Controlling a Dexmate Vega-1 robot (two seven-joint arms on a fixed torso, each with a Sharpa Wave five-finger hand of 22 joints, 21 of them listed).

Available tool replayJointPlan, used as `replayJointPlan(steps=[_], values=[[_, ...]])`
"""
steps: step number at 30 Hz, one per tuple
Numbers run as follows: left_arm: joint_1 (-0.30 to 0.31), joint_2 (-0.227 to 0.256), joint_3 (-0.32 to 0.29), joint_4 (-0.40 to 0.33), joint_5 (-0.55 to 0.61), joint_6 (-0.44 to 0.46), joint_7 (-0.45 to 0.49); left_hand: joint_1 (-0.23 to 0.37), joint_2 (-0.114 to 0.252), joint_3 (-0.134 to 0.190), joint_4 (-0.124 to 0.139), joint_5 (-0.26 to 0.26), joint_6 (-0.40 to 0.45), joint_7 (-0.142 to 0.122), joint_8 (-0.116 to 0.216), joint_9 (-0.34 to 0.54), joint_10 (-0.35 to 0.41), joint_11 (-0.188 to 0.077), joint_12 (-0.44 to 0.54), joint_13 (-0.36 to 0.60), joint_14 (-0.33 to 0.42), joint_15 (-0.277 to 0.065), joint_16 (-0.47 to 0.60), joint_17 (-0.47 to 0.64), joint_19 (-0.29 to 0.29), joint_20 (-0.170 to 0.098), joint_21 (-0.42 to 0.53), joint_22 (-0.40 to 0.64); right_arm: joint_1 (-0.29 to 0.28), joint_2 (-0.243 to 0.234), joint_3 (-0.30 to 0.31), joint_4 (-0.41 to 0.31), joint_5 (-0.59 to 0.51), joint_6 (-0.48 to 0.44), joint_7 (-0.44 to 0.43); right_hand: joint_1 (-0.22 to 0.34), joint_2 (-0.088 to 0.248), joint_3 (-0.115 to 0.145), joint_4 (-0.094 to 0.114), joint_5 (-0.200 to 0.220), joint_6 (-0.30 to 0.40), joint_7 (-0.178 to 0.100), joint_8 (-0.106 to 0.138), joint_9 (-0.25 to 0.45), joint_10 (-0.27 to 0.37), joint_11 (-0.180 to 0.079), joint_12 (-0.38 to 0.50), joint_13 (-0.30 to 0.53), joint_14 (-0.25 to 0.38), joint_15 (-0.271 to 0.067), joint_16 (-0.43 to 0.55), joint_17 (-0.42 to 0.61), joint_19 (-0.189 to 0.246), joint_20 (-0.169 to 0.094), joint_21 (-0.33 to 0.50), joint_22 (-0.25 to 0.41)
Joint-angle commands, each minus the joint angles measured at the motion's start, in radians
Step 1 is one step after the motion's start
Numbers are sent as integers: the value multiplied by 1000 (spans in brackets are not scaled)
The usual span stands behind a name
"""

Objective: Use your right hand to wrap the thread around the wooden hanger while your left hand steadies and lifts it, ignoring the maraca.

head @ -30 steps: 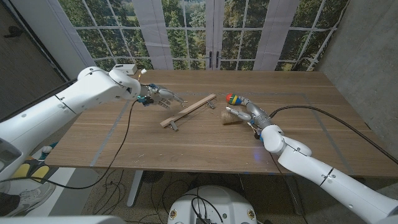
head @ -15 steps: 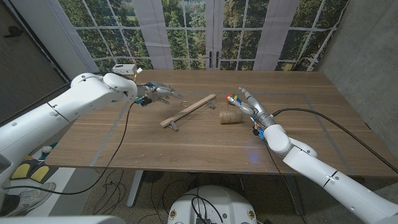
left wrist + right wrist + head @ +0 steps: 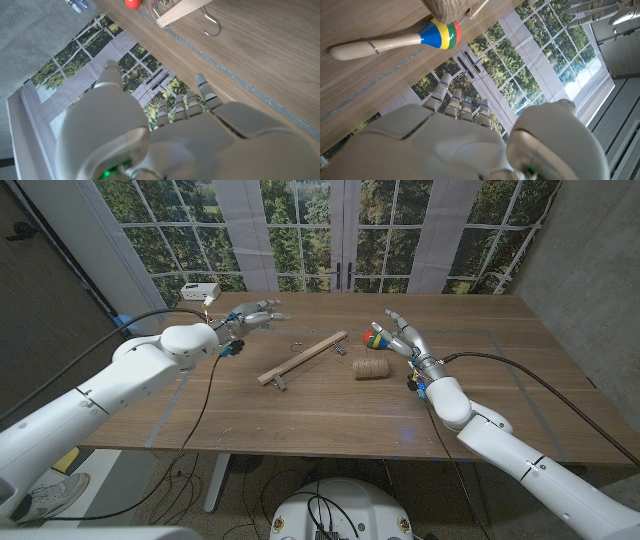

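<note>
Wooden surface [image 3: 330, 405] at centre, faint grey lines across the boards. Tall grid-paned windows [image 3: 300, 230] at 12 o'clock, green trees beyond, daylight through. Grey concrete wall [image 3: 590, 270] at 3 o'clock. Dark panel [image 3: 40, 290] at 9 o'clock.

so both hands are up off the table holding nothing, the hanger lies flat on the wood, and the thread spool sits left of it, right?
One slip: the thread spool sits on the right of the wooden hanger, toward the right hand, as the head view shows. The rest holds: both hands are raised and hold nothing, the left hand included, and the hanger lies flat on the table.
</note>
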Motion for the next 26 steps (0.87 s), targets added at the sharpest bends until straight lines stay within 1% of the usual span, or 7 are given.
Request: replayJointPlan(steps=[1, 2, 9, 13, 17, 21, 26], values=[[141, -136, -80, 180, -16, -400, -56, -57, 3, -21, 25, -4, 14, -11, -7, 0, -7, -12, -12, -11, -31, -7, -18, 2, -19, -22, -21, 1, -20, 25, 45, 12, 44, 124, -35, 0, 21, 1, 2, 5, 31, -12, 8, -1, 33, -5, 5, -1, 36, -3, 8, -20, 56, -26, 5, -1], [140, -148, -80, 198, -22, -430, -75, -83, 5, -30, 37, -4, 16, -22, -12, -1, -20, -25, -21, -18, -45, -14, -24, 1, -25, -44, -30, 0, -21, 28, 48, 14, 48, 134, -34, -2, 23, 1, 3, 5, 37, -13, 9, -1, 37, -9, 5, -1, 39, -4, 7, -24, 65, -33, 4, -1], [100, -175, -59, 290, -92, -529, -256, -169, 46, -44, 80, 4, -16, -68, -36, -5, -73, -76, -53, -44, -121, -43, -45, -2, -69, -79, -82, -3, -31, 40, 71, 14, 71, 174, -32, -22, 39, 0, 14, 4, 65, -10, 12, -2, 64, -5, 8, -3, 59, -3, 10, -39, 101, -41, 2, -3], [107, -221, -62, 341, -154, -585, -308, -219, 109, -35, 116, 16, -42, -61, -41, -8, -102, -103, -63, -55, -170, -73, -45, -2, -110, -96, -123, -4, -45, 47, 93, 10, 115, 201, -19, -39, 55, 1, 23, 3, 72, -7, 9, -2, 82, 5, 10, -4, 67, 6, 10, -48, 119, -30, -2, -4], [122, -220, -69, 357, -199, -576, -341, -276, 156, -26, 169, 32, -57, -48, -41, -9, -104, -98, -62, -59, -178, -76, -39, -1, -125, -94, -144, -3, -77, 59, 109, -30, 98, 176, -64, -58, 69, 0, 30, 2, 79, -3, 6, -2, 101, 9, 11, -5, 72, 6, 7, -59, 100, 1, -20, -4], [142, -230, -75, 395, -187, -592, -315, -331, 170, -7, 234, 55, -72, -37, -42, -9, -116, -91, -65, -60, -192, -87, -39, -1, -144, -102, -162, 0, -97, 72, 104, -78, 69, 127, -96, -67, 77, 0, 31, 1, 90, 2, 6, -3, 122, 13, 14, -5, 84, -10, 8, -69, 96, 0, -32, -4], [154, -261, -88, 465, -224, -637, -347, -382, 161, 24, 276, 84, -138, -31, -51, -10, -173, -98, -76, -61, -235, -93, -47, -3, -171, -117, -190, -1, -86, 95, 78, -104, 62, 125, -87, -67, 81, 2, 29, 1, 91, 2, 5, -3, 125, 12, 13, -5, 86, -13, 7, -73, 99, -4, -34, -4]])
